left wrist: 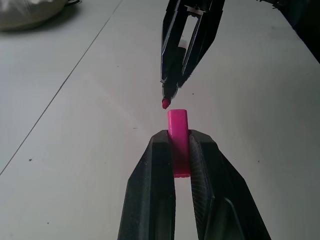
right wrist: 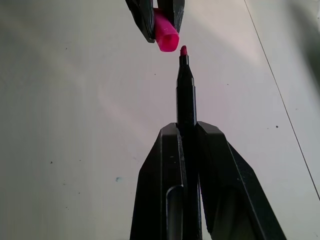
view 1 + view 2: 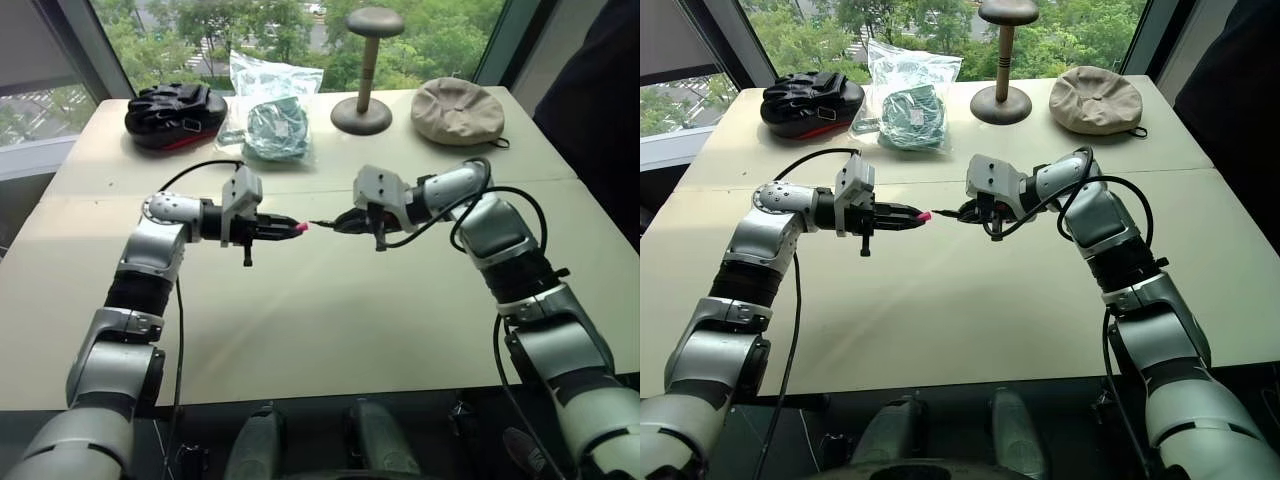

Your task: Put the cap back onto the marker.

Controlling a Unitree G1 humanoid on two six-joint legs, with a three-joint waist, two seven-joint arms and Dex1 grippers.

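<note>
Facing each other above the pale table, both grippers hold their parts clear of the surface. The left gripper is clamped on the cap, whose open end juts past the fingertips. The right gripper is clamped on the marker, pink tip forward. Tip and cap mouth sit just apart, slightly out of line, not yet joined.
</note>
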